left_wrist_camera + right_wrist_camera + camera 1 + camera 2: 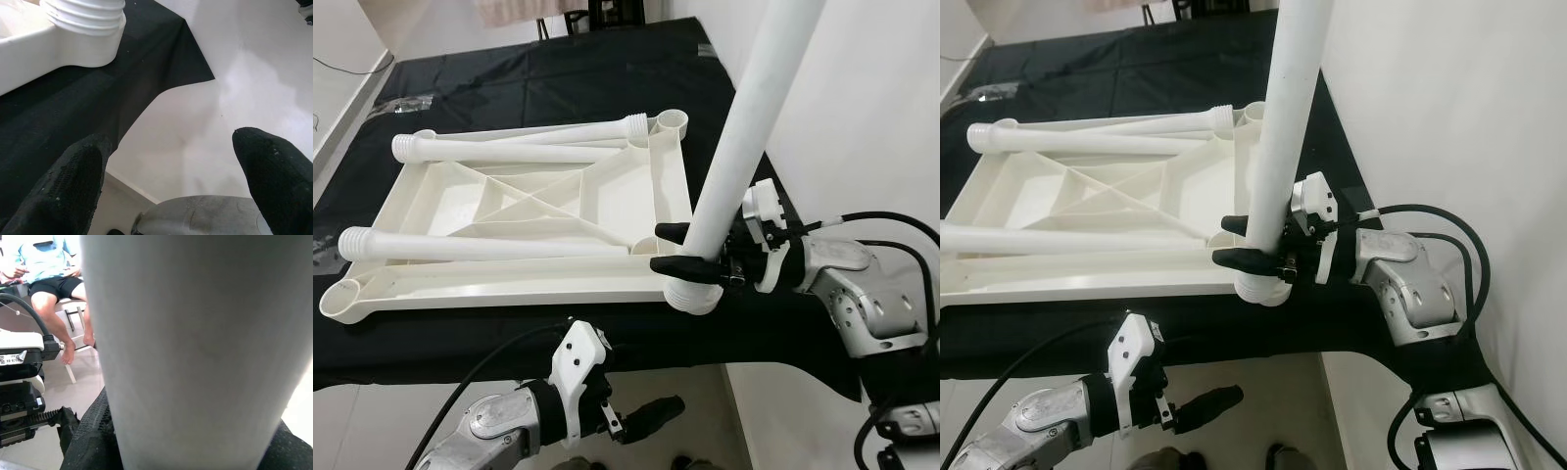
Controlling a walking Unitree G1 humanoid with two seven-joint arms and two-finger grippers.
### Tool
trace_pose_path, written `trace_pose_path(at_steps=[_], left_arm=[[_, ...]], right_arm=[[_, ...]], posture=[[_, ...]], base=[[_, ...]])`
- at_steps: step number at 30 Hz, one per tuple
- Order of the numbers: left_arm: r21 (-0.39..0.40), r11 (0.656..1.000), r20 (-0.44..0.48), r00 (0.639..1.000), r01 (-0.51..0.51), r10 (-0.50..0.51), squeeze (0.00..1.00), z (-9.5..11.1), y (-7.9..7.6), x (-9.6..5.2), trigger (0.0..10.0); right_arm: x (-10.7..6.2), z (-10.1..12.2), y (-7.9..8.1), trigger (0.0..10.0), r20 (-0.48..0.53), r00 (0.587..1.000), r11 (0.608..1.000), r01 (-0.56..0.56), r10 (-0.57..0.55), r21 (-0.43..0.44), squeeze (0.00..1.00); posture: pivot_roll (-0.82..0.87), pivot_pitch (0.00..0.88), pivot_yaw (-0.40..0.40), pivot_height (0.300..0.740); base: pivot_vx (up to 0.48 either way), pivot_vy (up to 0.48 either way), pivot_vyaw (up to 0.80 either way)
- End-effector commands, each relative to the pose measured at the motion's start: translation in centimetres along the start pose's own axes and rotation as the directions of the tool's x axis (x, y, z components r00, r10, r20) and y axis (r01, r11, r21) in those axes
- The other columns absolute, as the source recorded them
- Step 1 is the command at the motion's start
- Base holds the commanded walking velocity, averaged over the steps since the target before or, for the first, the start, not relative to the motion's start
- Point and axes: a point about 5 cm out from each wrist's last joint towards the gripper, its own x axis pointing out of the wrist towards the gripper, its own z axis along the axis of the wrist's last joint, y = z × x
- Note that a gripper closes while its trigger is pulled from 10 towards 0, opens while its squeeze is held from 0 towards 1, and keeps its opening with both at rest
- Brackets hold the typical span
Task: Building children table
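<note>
Behind upright leg (744,127), socket (697,294) (half hidden)

The two head views looked forward and down from above onto the black cloth (558,69) and the upturned white tabletop (558,211), sharing nearly the whole scene (the right eye sat slightly further right). The left wrist camera looked along its black fingers (73,186) from above the cloth's edge. The right wrist camera sat pressed close against the upright white leg (195,347).
</note>
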Motion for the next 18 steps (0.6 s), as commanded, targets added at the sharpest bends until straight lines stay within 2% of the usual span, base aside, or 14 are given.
trace_pose_path(at_steps=[1,10,18], left_arm=[[-0.015,1.000,-0.024,1.000,0.016,-0.016,0.00,-0.3,-0.4,-0.4,10.0],[-0.022,1.000,-0.028,0.999,0.020,-0.020,0.00,-0.4,-0.7,-0.5,10.0],[-0.020,0.999,-0.030,0.999,0.028,-0.028,0.00,-0.3,-0.7,-0.4,10.0]], right_arm=[[0.0,-0.9,0.2,10.0,-0.044,0.999,1.000,-0.019,0.019,0.013,0.00],[-1.5,-1.2,0.2,10.0,-0.111,0.994,1.000,0.010,-0.012,-0.019,0.00],[-1.7,-1.4,0.5,10.0,-0.134,0.991,1.000,-0.016,0.014,-0.016,0.00]], posture=[[0.08,0.274,0.052,0.740],[0.08,0.282,0.055,0.740],[0.07,0.276,0.055,0.740]], base=[[0.000,0.000,0.00],[0.000,0.000,0.00],[0.000,0.000,0.00]])
